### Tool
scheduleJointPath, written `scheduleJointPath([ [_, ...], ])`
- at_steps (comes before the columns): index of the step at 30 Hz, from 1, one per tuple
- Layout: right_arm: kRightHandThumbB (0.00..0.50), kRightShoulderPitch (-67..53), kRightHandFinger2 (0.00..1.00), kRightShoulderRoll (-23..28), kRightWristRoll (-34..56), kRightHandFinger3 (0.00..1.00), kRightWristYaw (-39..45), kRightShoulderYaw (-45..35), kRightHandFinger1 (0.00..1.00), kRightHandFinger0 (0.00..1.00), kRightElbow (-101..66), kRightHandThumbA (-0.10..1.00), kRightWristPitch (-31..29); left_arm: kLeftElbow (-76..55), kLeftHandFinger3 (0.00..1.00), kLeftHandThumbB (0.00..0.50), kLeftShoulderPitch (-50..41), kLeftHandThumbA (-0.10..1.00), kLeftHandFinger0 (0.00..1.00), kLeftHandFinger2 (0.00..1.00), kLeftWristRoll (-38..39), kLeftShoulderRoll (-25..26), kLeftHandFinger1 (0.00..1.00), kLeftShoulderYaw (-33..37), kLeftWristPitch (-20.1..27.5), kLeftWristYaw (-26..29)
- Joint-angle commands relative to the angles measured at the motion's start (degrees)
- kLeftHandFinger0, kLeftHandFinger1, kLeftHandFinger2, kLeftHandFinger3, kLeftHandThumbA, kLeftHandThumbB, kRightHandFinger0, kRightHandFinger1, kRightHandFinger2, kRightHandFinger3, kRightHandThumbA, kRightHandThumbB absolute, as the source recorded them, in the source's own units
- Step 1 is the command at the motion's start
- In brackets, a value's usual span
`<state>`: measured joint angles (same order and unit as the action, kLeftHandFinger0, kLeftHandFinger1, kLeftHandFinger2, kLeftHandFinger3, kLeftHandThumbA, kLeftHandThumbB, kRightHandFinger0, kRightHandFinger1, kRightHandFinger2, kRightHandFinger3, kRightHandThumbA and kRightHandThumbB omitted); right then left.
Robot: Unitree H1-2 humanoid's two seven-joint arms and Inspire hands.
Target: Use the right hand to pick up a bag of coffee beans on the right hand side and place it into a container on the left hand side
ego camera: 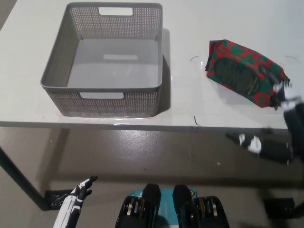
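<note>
— Status of the hands?
— The white left hand (pixel 76 202) hangs low beside the robot, fingers extended, holding nothing. The black right hand (pixel 275 128) is raised at the counter (pixel 190 102) edge, fingers (pixel 247 141) spread apart, holding nothing.
— Location of the coffee bag?
— The red-and-green coffee bag (pixel 244 73) lies flat on the counter's right side, just beyond the right hand. The grey container (pixel 107 97) stands to the left, well apart.

A bare test room or lab: a plain white table (pixel 28 71) stands on a scuffed concrete floor (pixel 142 152).
</note>
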<state>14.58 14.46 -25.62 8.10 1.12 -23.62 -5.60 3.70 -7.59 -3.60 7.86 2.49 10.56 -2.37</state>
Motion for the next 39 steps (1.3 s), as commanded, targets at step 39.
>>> scheduleJointPath([
  [39,0.500,50.0,1.00,9.5,-7.0,1.00,19.8,14.5,1.00,1.00,50.4,0.76,21.4,-4.5,1.00,0.401,-3.3,1.00,1.00,1.00,0.4,1.5,1.00,-2.5,3.6,-1.7],
])
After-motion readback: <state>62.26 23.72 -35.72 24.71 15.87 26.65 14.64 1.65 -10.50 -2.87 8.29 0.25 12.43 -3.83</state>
